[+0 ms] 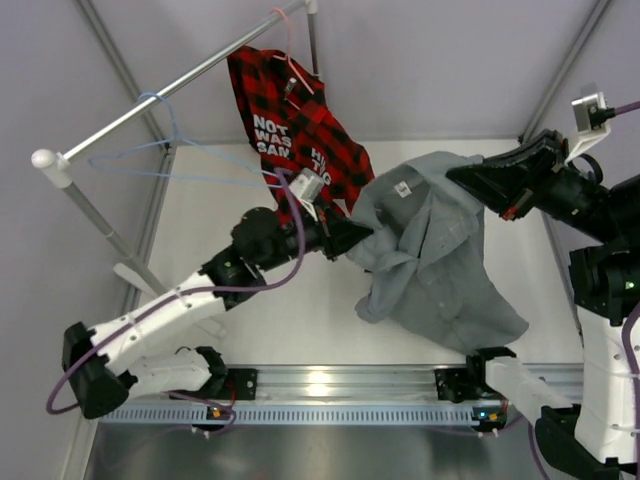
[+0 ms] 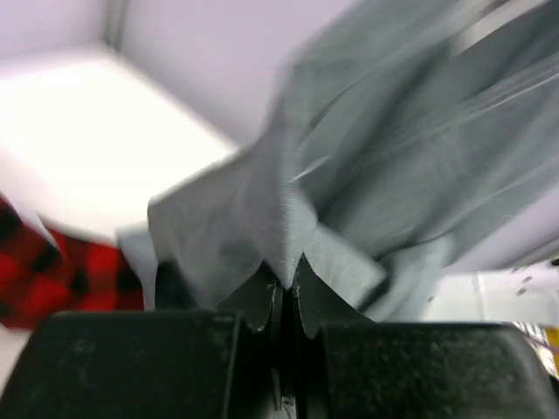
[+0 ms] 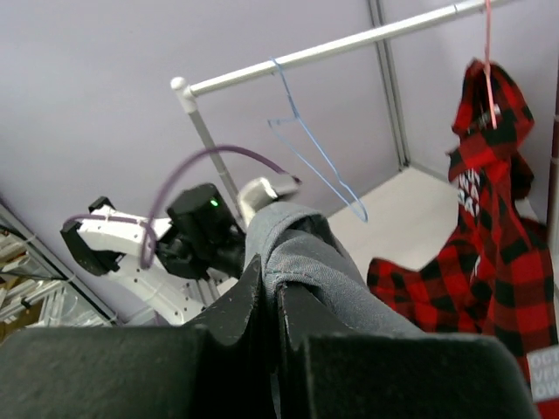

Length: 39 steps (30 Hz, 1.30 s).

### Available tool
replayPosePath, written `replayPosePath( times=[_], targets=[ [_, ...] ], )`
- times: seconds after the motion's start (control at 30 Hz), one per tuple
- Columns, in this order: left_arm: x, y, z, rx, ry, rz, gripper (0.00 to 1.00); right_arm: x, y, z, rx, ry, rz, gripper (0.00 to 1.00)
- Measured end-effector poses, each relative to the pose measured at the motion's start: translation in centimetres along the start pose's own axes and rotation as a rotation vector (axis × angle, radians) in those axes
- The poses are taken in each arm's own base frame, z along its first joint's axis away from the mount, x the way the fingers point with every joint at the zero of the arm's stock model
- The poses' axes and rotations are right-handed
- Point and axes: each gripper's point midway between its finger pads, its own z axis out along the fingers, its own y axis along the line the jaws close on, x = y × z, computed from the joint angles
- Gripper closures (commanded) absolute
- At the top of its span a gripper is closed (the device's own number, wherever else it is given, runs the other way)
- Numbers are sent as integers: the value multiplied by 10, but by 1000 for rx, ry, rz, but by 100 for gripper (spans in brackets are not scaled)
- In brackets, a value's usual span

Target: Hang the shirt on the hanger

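left arm [image 1: 150, 322]: white links, black joint housings, purple cable [image 1: 300, 235] looped along it, green LED [image 3: 212, 202]. right arm [image 1: 605, 380] same scheme, purple lead too, small white camera [image 1: 590, 112] at wrist. left gripper [image 2: 286, 284] matte black, toothed finger edges

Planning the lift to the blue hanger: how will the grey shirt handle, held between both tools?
Probably floppy: the grey shirt sags in folds between the left tool and right tool. Likely light, since two small pinches of fabric carry it. Its loose lower part may swing or snag.
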Motion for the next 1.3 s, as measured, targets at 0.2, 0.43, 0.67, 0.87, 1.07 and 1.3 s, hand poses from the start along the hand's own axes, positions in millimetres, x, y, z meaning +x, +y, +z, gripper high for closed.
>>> replayPosePath(
  times=[0.2, 0.43, 0.67, 0.87, 1.07, 1.3],
  targets=[
    [-181, -122, -83, 135, -346, 278, 100, -61, 50, 1, -115, -106, -89, 100],
    [-240, -214, -166, 375, -506, 438, 100, -78, 99, -14, -228, -167, -143, 100],
    [-84, -76, -63, 130, -139, 256, 100, 19, 2, -25, 83, -153, 30, 98],
    [79, 46, -56, -183, 181, 122, 100, 205, -105, -47, 314, 108, 298, 33],
    [87, 60, -58, -237, 171, 122, 100, 250, -134, -73, 495, 235, 291, 3],
    [87, 58, -55, -250, 228, 122, 100, 173, -117, -49, 392, 214, 33, 1]
  ],
)
